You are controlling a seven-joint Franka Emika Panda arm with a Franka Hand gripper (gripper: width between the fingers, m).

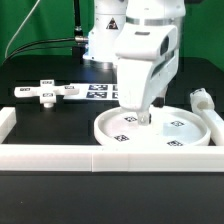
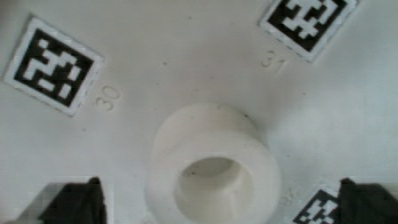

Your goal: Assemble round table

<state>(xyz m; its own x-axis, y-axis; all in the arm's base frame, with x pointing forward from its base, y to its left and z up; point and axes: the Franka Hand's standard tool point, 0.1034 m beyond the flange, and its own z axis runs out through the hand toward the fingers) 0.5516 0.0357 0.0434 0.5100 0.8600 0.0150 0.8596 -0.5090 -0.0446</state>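
The large rimmed round disc (image 1: pixel 175 128) lies flat on the table at the exterior view's right, with tags on its face. My gripper (image 1: pixel 141 120) hangs straight down over the disc's middle, fingertips close to its surface. In the wrist view the disc face (image 2: pixel 160 60) fills the frame with tags, and its raised hollow centre socket (image 2: pixel 214 160) sits between my fingers (image 2: pixel 71 205). The gripper (image 2: pixel 214 205) is open and holds nothing. The short post (image 1: pixel 201 98) is behind the disc at the right. The cross-shaped foot piece (image 1: pixel 45 92) lies at the back left.
The marker board (image 1: pixel 100 90) lies behind the arm, next to the foot piece. A long white border rail (image 1: pixel 100 156) runs along the front, and another (image 1: pixel 8 122) stands at the left. The robot base (image 1: pixel 105 40) is at the back.
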